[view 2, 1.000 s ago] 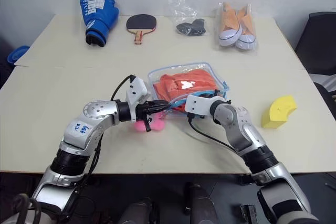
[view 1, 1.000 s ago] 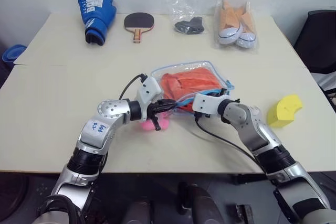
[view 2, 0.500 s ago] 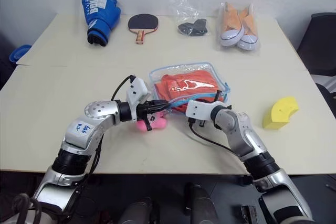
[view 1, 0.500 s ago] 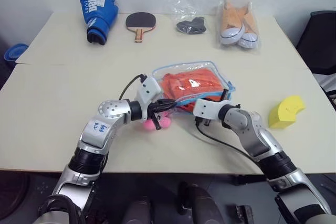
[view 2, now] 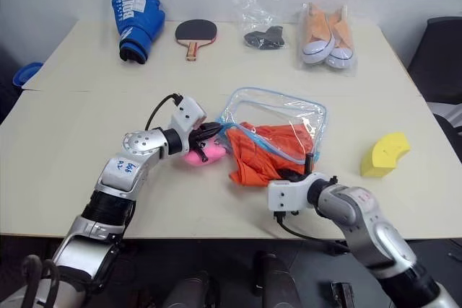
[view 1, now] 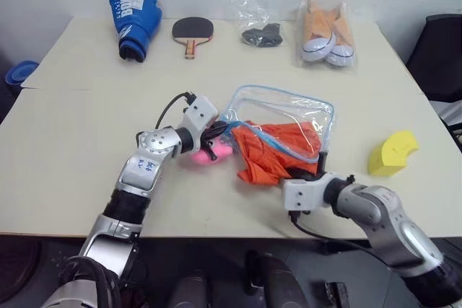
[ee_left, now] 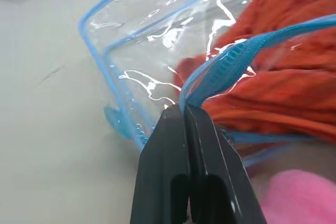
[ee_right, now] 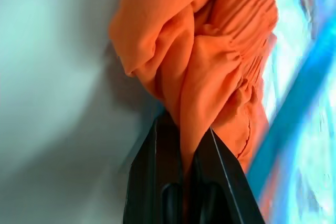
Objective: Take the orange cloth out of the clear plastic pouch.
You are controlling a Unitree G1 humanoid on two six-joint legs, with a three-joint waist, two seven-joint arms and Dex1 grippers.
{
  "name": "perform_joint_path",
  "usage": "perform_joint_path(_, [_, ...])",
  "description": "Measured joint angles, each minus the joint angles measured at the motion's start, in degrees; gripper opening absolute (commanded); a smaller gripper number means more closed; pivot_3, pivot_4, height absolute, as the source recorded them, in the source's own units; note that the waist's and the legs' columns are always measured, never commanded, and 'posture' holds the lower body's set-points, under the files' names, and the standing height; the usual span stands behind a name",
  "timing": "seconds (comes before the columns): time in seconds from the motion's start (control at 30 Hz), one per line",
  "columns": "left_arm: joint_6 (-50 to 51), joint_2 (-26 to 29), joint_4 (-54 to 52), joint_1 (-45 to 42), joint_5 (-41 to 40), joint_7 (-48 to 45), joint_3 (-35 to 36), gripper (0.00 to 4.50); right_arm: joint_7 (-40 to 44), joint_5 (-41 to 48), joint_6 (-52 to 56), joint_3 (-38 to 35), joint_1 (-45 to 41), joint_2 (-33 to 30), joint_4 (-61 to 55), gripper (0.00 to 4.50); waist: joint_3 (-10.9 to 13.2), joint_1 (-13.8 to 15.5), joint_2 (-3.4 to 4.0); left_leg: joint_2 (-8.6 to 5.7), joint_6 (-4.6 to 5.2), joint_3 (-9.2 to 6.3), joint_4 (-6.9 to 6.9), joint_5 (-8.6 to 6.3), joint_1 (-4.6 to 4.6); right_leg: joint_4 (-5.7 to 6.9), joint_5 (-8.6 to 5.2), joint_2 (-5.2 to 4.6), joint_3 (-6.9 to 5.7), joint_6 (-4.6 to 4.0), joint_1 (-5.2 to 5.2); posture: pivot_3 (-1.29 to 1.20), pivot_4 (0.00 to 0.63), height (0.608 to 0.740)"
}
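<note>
The clear plastic pouch [view 1: 283, 107] with light blue zipper edging stands propped open mid-table. My left gripper [view 1: 219, 133] is shut on the zipper edging [ee_left: 239, 53] at the pouch's left corner, its fingertips [ee_left: 173, 119] pressed together on it. The orange cloth [view 1: 276, 151] hangs halfway out of the pouch mouth, spilling onto the table toward the front edge. My right gripper [view 1: 319, 164] is shut on a fold of the cloth [ee_right: 210, 66] at its near right side.
A pink soft object [view 1: 211, 154] lies under my left gripper. Along the far edge sit a blue boxing glove [view 1: 133, 23], a paddle [view 1: 191, 32], a bag with a black item [view 1: 260, 32] and bagged sneakers [view 1: 325, 34]. A yellow foam wedge [view 1: 392, 153] lies at the right.
My right gripper shut on the cloth and drew back toward the table's front edge, dragging the cloth partly out. The pouch tipped up and gaped open. My left gripper kept its hold, shifting slightly farther away.
</note>
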Motion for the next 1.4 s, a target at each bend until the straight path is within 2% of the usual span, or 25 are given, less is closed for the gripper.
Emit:
perform_joint_path(0.23, [-7.6, 2.2, 11.7, -5.3, 2.1, 0.7, 0.6, 0.00, 1.4, 5.3, -10.5, -7.1, 8.2, -6.1, -0.1, 0.05, 0.0, 0.2, -0.01, 0.00, 0.00, 0.14, -0.03, 0.00, 0.02, 0.03, 0.00, 0.01, 0.09, 0.00, 0.06, 0.00, 0.150, 0.740])
perform_joint_path(0.43, [-12.5, 4.9, 16.4, -6.6, 3.0, -0.3, 0.6, 0.00, -0.6, 5.9, -16.0, -11.1, 7.3, -8.4, 10.2, 0.05, 0.0, 0.2, -0.01, 0.01, 0.01, 0.22, -0.03, 0.00, 0.09, 0.08, 0.00, 0.00, 0.13, 0.00, 0.04, 0.00, 0.150, 0.740])
perform_joint_path(0.57, [-13.4, 10.0, 20.4, -7.5, 4.8, 0.1, 2.6, 0.00, -3.2, 5.2, -19.4, -14.8, 6.4, -11.8, 23.4, 0.05, 0.0, 0.2, -0.01, 0.02, 0.01, 0.26, -0.06, 0.00, 0.12, 0.07, 0.00, 0.00, 0.12, 0.00, -0.02, 0.00, 0.150, 0.740])
perform_joint_path(0.67, [-13.1, 10.9, 21.2, -7.4, 4.8, -0.7, 4.1, 0.00, -5.0, 5.1, -20.5, -17.6, 6.5, -12.9, 29.6, 0.05, 0.0, 0.6, -0.01, 0.02, 0.01, 0.26, -0.06, 0.00, 0.09, 0.09, 0.00, -0.02, 0.10, 0.00, -0.03, 0.00, 0.150, 0.740])
perform_joint_path(0.73, [-12.2, 10.8, 17.4, -5.1, 3.6, -4.0, 4.2, 0.00, -5.7, 6.1, -19.3, -19.0, 6.4, -12.7, 31.6, 0.05, 0.0, 0.9, -0.01, 0.02, 0.02, 0.26, -0.07, 0.00, 0.06, 0.12, 0.01, -0.04, 0.10, 0.02, -0.02, 0.00, 0.150, 0.740])
perform_joint_path(0.83, [-10.4, 9.9, 7.4, 0.4, 0.8, -10.0, 3.3, 0.00, -6.3, 10.0, -11.4, -23.2, 6.0, -9.8, 33.7, 0.05, 0.0, 1.1, -0.01, 0.04, 0.02, 0.19, -0.02, 0.00, -0.05, 0.11, 0.02, -0.06, 0.05, 0.04, -0.04, 0.00, 0.150, 0.740])
perform_joint_path(1.0, [-7.5, 10.2, -3.9, 4.3, 0.5, -14.0, 1.2, 0.00, -6.3, 12.8, -3.3, -24.3, 7.6, -5.2, 29.4, 0.05, 0.0, 0.9, 0.03, 0.05, -0.02, 0.23, -0.05, 0.01, 0.00, 0.04, 0.00, -0.02, 0.16, 0.00, 0.02, 0.00, 0.150, 0.740])
perform_joint_path(1.17, [-7.8, 11.9, -7.2, 5.7, 1.5, -16.2, -0.2, 1.25, -6.2, 13.2, 2.0, -24.0, 7.9, -3.1, 24.1, 0.00, 0.0, 0.4, 0.13, 0.08, -0.06, 0.39, -0.08, 0.01, 0.03, 0.16, -0.02, 0.04, 0.32, -0.02, 0.02, 0.00, 0.150, 0.740])
perform_joint_path(1.2, [-8.0, 12.5, -7.5, 5.7, 1.4, -16.9, -0.2, 1.57, -6.2, 13.3, 2.9, -23.9, 7.9, -2.9, 23.1, 0.55, 0.0, 0.4, 0.14, 0.08, -0.06, 0.39, -0.08, 0.01, 0.03, 0.16, -0.02, 0.04, 0.32, -0.03, 0.01, 0.00, 0.150, 0.740])
perform_joint_path(1.27, [-8.4, 13.4, -7.5, 5.7, 1.3, -18.4, -0.2, 2.15, -6.0, 13.5, 4.3, -23.4, 7.9, -2.7, 21.7, 1.08, 0.0, 0.4, 0.15, 0.08, -0.06, 0.39, -0.07, 0.01, 0.03, 0.16, -0.02, 0.03, 0.30, -0.03, -0.01, 0.00, 0.150, 0.740])
perform_joint_path(1.4, [-8.2, 15.5, -8.1, 6.1, -1.2, -22.9, 0.9, 3.33, -3.6, 15.2, 8.6, -23.7, 8.4, -2.6, 17.3, 2.41, 0.0, 0.4, 0.15, 0.08, -0.06, 0.38, -0.07, 0.01, 0.02, 0.16, -0.03, 0.04, 0.28, -0.05, -0.02, 0.00, 0.150, 0.740])
